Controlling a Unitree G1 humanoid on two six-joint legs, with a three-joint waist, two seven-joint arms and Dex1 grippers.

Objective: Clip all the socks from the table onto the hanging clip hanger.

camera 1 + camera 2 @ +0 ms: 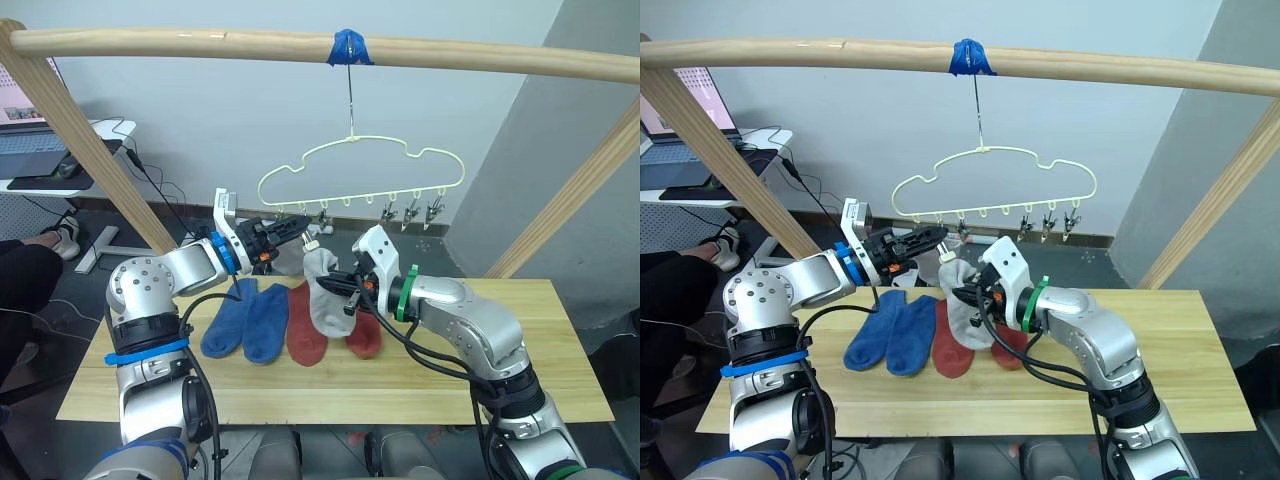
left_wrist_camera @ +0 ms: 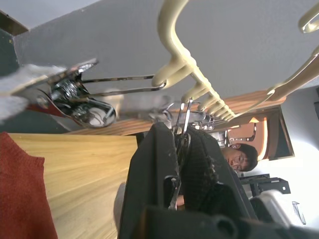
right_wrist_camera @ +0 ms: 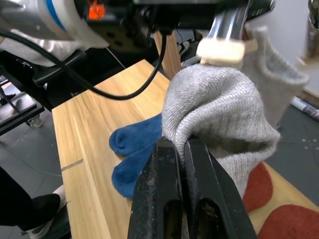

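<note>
A light grey knit ankle sock (image 1: 322, 290) is held up above the long pale wooden plank table (image 1: 520, 360), its upper edge raised to a small metal clip (image 2: 79, 97) on the bar of the thin pale yellow-green wire clip hanger (image 1: 360, 165). The hanger is hung by its metal hook from a round wooden pole (image 1: 200, 42) wrapped at that spot with blue tape (image 1: 350, 47). The sock's fabric is pinched between the closed black fingers of the right gripper (image 3: 182, 164), seen bunched over the fingertips in the right wrist view. The left gripper (image 2: 182, 149) is raised to the hanger's bar, its fingers pressed together on that same metal clip (image 2: 180, 124). On the table below, two blue socks (image 1: 245, 318) are laid side by side, with two rust-red socks (image 1: 305, 330) next to them, partly hidden behind the grey one. A person's dark trouser leg and shoe (image 1: 62, 236) are seen at the left edge, near a laptop (image 1: 30, 140) on a white side table.
</note>
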